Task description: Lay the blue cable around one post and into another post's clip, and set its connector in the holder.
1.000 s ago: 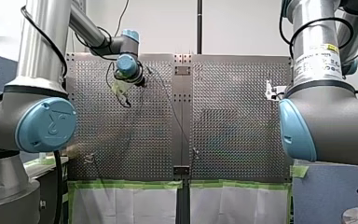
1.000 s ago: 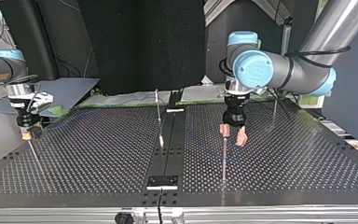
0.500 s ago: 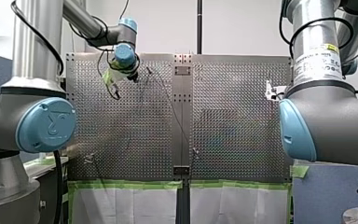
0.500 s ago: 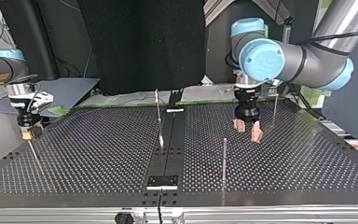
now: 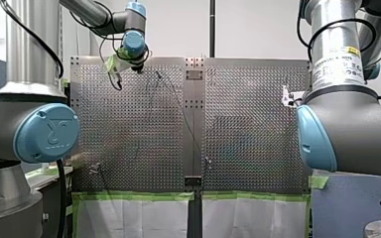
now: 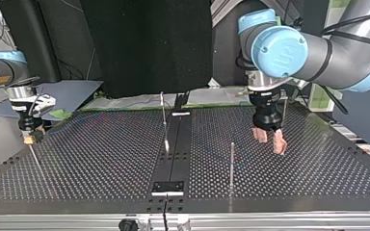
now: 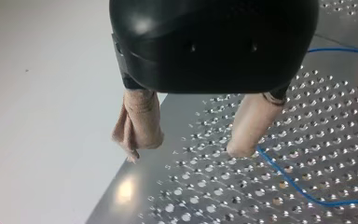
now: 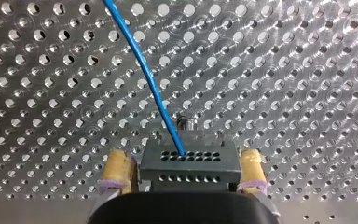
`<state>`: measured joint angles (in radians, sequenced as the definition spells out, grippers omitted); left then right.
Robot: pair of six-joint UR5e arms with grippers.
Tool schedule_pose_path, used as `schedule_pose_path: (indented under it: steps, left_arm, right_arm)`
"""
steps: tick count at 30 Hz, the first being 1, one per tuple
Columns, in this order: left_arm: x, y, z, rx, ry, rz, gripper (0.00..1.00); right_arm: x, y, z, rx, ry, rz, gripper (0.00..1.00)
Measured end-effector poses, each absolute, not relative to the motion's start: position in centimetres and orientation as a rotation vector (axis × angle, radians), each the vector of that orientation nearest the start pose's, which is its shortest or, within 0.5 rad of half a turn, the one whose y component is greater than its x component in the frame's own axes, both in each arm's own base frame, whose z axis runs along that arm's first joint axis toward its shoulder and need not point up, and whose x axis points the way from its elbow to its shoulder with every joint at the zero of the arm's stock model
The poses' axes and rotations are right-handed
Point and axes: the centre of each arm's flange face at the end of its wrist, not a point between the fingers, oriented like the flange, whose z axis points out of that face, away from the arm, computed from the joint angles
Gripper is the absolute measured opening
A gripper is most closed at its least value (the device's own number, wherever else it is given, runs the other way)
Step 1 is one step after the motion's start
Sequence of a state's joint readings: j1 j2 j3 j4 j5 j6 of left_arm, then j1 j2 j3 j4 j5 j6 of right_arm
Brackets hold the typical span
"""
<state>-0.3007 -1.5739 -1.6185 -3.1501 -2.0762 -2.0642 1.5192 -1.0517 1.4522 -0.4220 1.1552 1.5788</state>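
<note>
The blue cable (image 8: 154,93) runs from a dark connector block (image 8: 191,175) that sits between the yellow pads (image 8: 116,170) of my right gripper (image 8: 184,158). The jaws are closed on either side of the block and hold it. At the top view's left this gripper (image 6: 27,138) hangs low over the board's edge. My left gripper (image 7: 186,149) is open and holds nothing between its beige pads (image 7: 140,121). A stretch of blue cable (image 7: 289,177) lies on the board beside one of its fingers. It hovers (image 6: 270,141) near a thin post (image 6: 283,113).
A slim post (image 6: 231,163) stands near the front of the perforated table (image 6: 101,163) in the top view. Another post (image 6: 164,118) stands at the middle strip. Green tape and white sheets (image 5: 139,213) line the near edge in the front view.
My left gripper has moved toward the top view's right and, in the front view, up to the far edge of the board's left half. My right arm has stayed still.
</note>
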Motion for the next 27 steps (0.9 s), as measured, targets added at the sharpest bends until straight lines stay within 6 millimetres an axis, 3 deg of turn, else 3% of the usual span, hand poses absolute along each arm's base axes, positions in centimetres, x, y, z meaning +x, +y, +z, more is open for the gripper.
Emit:
schedule_pose_path:
  steps: [7,17,27]
  left_arm:
    - [43.1,-22.3,48.4,-0.472,1.560,-0.171,1.00]
    - [44.9,-23.7,48.9,-0.343,1.651,-0.135,1.00]
    - [44.8,-23.7,52.6,-0.258,1.671,-0.052,1.00]
  right_arm:
    - [13.9,-67.3,28.1,1.456,-1.003,1.483,0.99]
    - [13.7,-67.4,28.1,1.453,-1.004,1.481,0.99]
    - [13.6,-67.4,28.1,1.451,-1.003,1.481,0.99]
